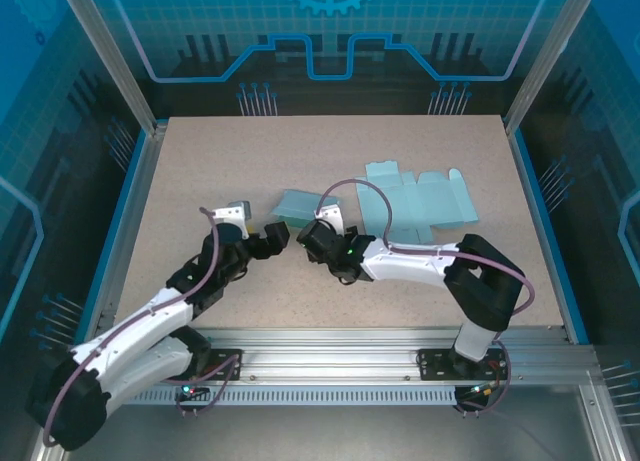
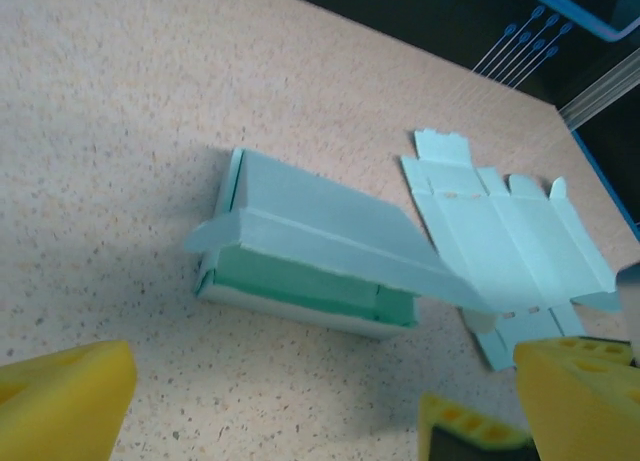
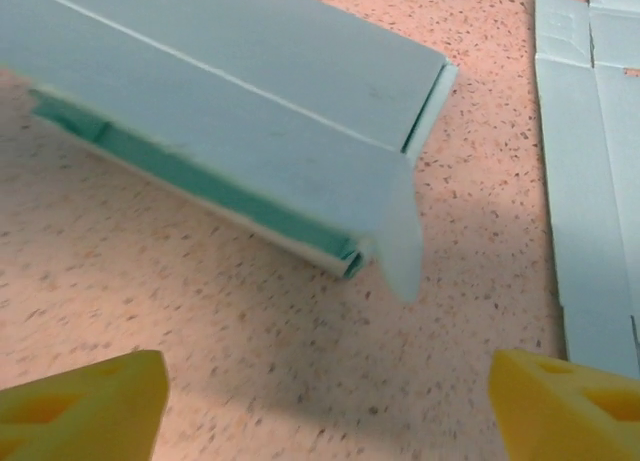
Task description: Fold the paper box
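Top external: box lies just past both open jaws

You've got the half-folded paper box (image 1: 298,205) on the counter (image 1: 200,161), just beyond the two sets of jaws, which face each other mid-counter. Its long axis runs roughly left-right, crossways to both arms. Your left jaws stand wide apart with nothing held. Left wrist shows the yellow pads (image 2: 60,401) with the box ahead and clear of them, its lid flap (image 2: 340,246) loose and lifted. Your right jaws are also spread and empty. Right wrist puts the box's near end (image 3: 350,261) close ahead, not touching the pads (image 3: 85,401). The right arm looks the nearer one. A flat blank (image 1: 420,203) lies to the right, apart. Next move likely means pressing that lid down.
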